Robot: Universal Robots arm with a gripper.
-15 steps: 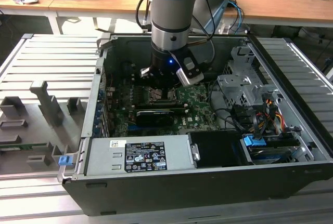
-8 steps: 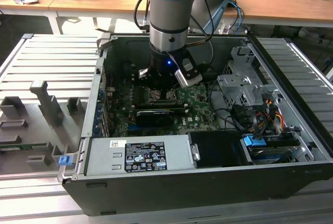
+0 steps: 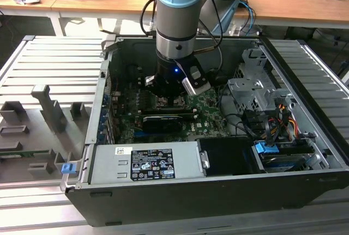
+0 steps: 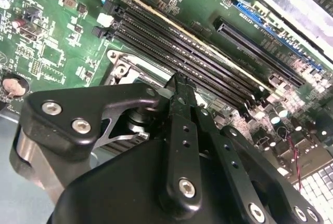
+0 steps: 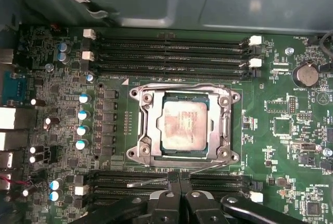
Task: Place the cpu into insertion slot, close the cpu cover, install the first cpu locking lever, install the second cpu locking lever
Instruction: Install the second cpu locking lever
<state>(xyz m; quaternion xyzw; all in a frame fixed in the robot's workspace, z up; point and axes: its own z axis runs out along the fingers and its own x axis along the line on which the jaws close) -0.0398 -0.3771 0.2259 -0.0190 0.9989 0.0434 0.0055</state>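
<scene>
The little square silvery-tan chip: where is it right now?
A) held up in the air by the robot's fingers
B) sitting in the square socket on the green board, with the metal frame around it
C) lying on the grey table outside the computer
B: in the first wrist view the square silvery-tan chip lies flat in the silver-rimmed socket, showing through the window of the thin metal frame plate.

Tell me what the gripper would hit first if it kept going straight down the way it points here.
Probably the motherboard beside the insertion slot, near the lever wire at the cpu cover's edge. In the first wrist view the gripper points at the memory slots bordering the socket, where the cpu already sits. Depth is unclear.
</scene>
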